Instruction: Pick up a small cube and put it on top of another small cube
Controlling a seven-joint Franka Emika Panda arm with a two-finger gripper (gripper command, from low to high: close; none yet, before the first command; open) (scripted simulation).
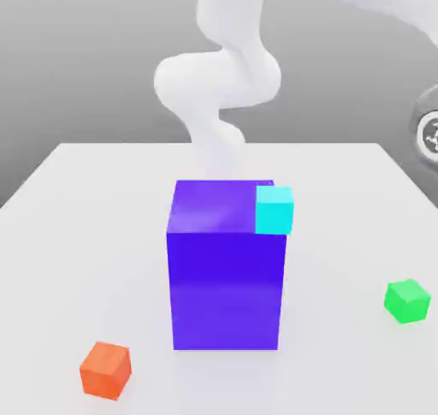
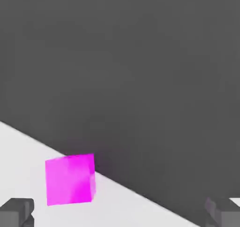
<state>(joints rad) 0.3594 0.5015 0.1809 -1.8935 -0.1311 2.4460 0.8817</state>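
In the hand view a magenta small cube [image 2: 70, 179] sits on the white table [image 2: 28, 151], near the table's edge. My gripper [image 2: 120, 214] is open, and its two dark fingertips [image 2: 16, 211] stand wide apart with nothing between them. The magenta cube lies ahead of the fingers, closer to one of them, and they do not touch it. In the exterior view a cyan small cube [image 1: 274, 210] shows at the upper right corner of a tall blue block [image 1: 226, 276]. I cannot tell whether it rests on the block or stands behind it. A green cube [image 1: 406, 300] and an orange cube [image 1: 106, 369] lie on the table.
The tall blue block stands in the middle of the table [image 1: 77, 234]. The white arm [image 1: 218, 88] comes down behind it. The green cube is at the exterior view's right and the orange cube at the front left. A round grey part of the arm [image 1: 430, 131] sits at the right edge.
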